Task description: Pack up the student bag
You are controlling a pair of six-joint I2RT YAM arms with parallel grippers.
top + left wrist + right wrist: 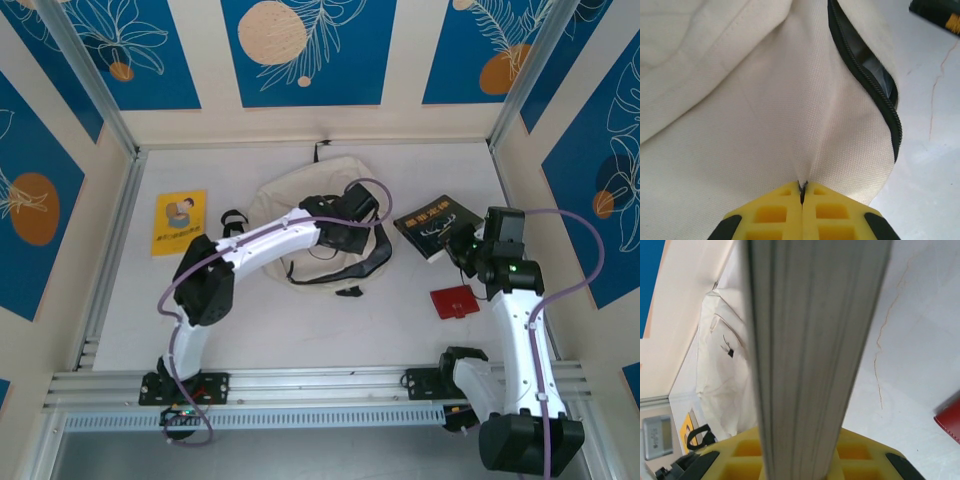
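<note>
Cream cloth of the student bag is pinched by the left gripper, whose yellow fingers are pressed fully together on a fold just beside the open black zip. The bag is found in the middle of the white table, lying flat, with the left arm reaching over it. The right gripper is clamped on the dark paperback book, held by one edge, so that the page edges are seen between its fingers. From above, this book is placed just to the right of the bag; whether it is lifted from the table cannot be told.

The step in hand is judged to be the opening of the bag's mouth, so that the book can be pushed in. For this, the pinched fold should be raised and drawn a little away from the zip, so that the two zip lines are pulled apart and a wide slot is made. Only thin cloth is gripped, so the lift should be made slowly, otherwise the fold may slip out. The book should be turned with a narrow edge toward the slot. A yellow book and a small red flat thing are seen on the table, apart from the bag, and are judged to be packed afterwards.
</note>
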